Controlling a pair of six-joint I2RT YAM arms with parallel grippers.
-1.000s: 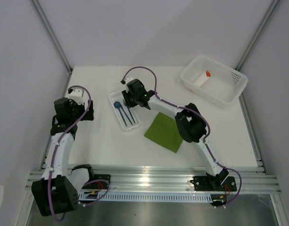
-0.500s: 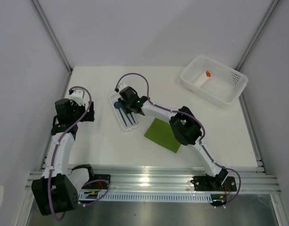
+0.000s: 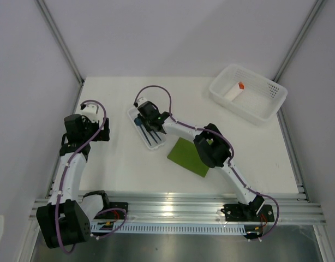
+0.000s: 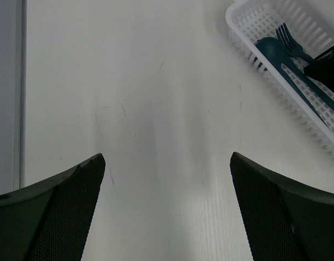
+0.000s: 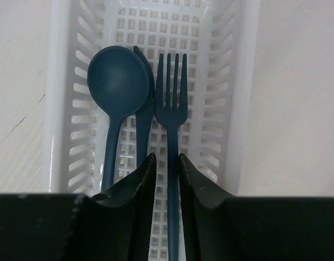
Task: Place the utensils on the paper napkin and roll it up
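White tabletop, pale grey walls, olive paper napkin, ribbed tray

Your white counter carries a ribbed tray at centre frame, a green paper napkin lower right of it, and a basket at upper right.

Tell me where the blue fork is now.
In the right wrist view, the fork lies in the narrow white tray, right of the spoon, its handle between the fingers of the right gripper.

No text, label, brand or number is readable anywhere.
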